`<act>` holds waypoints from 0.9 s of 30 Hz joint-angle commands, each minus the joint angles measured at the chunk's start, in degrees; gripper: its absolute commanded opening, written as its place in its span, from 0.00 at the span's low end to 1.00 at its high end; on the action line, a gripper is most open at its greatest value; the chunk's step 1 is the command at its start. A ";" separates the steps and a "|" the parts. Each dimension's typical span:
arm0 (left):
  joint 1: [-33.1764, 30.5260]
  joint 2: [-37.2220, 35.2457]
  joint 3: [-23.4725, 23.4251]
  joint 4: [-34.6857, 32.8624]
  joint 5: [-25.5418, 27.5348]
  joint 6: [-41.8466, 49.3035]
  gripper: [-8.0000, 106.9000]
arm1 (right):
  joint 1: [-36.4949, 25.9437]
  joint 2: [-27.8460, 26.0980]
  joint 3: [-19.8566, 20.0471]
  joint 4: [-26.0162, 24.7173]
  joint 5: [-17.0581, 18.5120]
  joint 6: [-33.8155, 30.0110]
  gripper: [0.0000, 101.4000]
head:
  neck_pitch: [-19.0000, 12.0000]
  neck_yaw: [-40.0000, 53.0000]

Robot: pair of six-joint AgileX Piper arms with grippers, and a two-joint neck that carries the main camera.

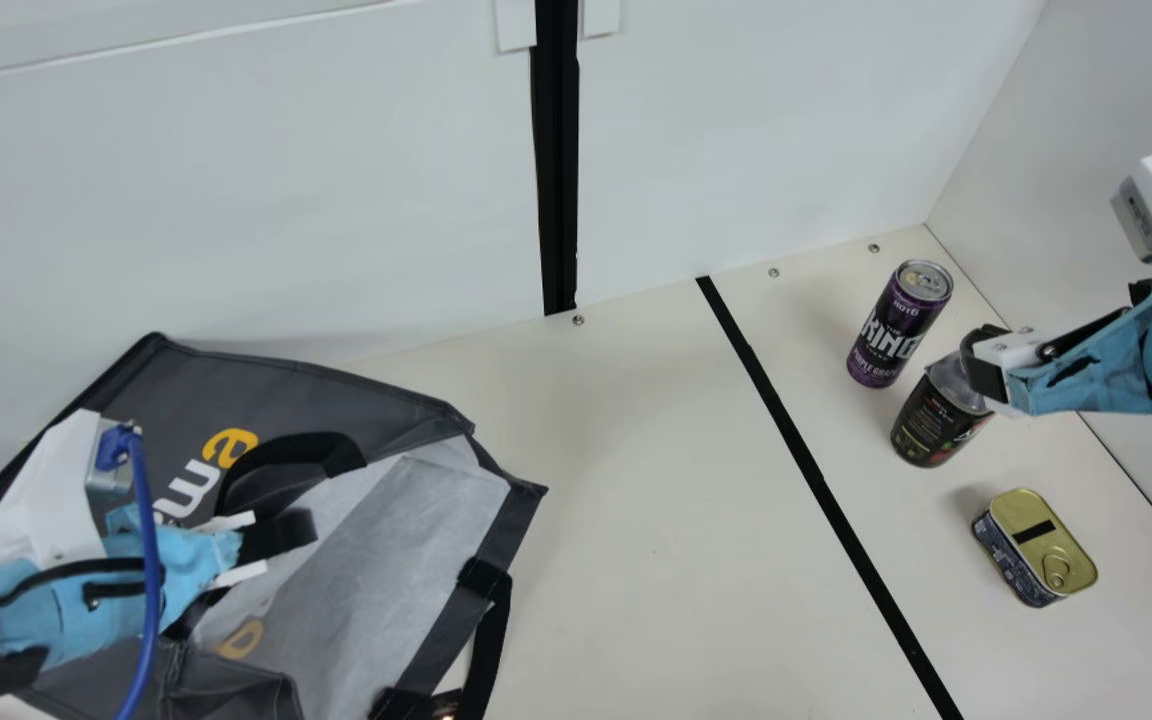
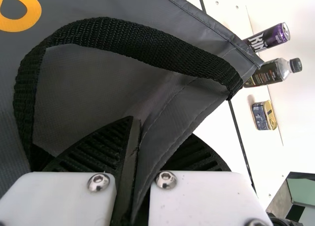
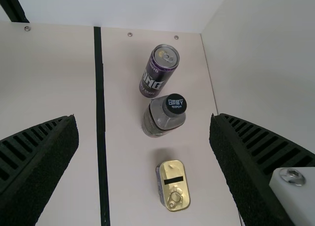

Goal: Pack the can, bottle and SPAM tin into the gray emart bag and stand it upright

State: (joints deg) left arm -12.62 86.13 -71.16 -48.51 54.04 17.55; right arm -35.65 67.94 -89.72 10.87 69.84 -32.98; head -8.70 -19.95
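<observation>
At the main view's left, my left gripper (image 1: 276, 535) is at the gray emart bag (image 1: 306, 395), which leans back with its mouth spread; in the left wrist view my left gripper (image 2: 135, 162) is shut on the bag's rim (image 2: 162, 132). My right gripper (image 1: 986, 370) hangs above the bottle (image 1: 936, 415) in the main view, partly covering its top. In the right wrist view my right gripper (image 3: 143, 137) stands wide open, nothing between its fingers. The purple can (image 3: 159, 71) and the bottle stand upright. The SPAM tin (image 3: 173, 185) lies flat, its gold pull-tab lid up.
A black tape strip (image 1: 816, 480) crosses the cream table (image 1: 636, 500) between the bag and the three goods. White walls (image 1: 736, 130) rise behind and at the right, the can near their corner. One bag handle (image 1: 491, 640) hangs at the bag's near side.
</observation>
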 commanded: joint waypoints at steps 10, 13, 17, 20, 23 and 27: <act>0.00 0.00 0.00 0.00 0.00 0.00 0.00 | 0.00 0.00 0.00 0.00 0.00 0.00 0.94 | -1.30 -0.05; 0.00 0.00 0.00 0.00 0.00 0.00 0.00 | 0.00 0.00 0.00 0.00 0.00 0.00 0.94 | -1.30 -0.05; 0.00 0.00 0.00 0.00 0.00 0.00 0.00 | 0.00 0.00 0.00 0.00 0.00 0.00 0.94 | -1.30 -0.05; 0.00 0.00 0.00 0.00 0.00 0.00 0.00 | 1.28 -0.63 0.66 -1.00 -0.26 1.22 0.94 | -1.30 -0.05; 0.00 0.00 0.00 0.00 0.00 0.00 0.00 | 1.97 -0.67 0.85 -1.70 -0.40 1.82 0.94 | -1.30 -0.05; 0.00 0.00 0.00 0.00 0.00 0.00 0.00 | 3.10 -0.17 0.40 -3.19 -0.47 3.03 0.94 | -1.30 -0.05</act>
State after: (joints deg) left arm -12.62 86.13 -71.16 -48.51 54.04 17.55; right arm -32.68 67.55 -89.05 8.20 69.34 -30.21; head -8.70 -19.95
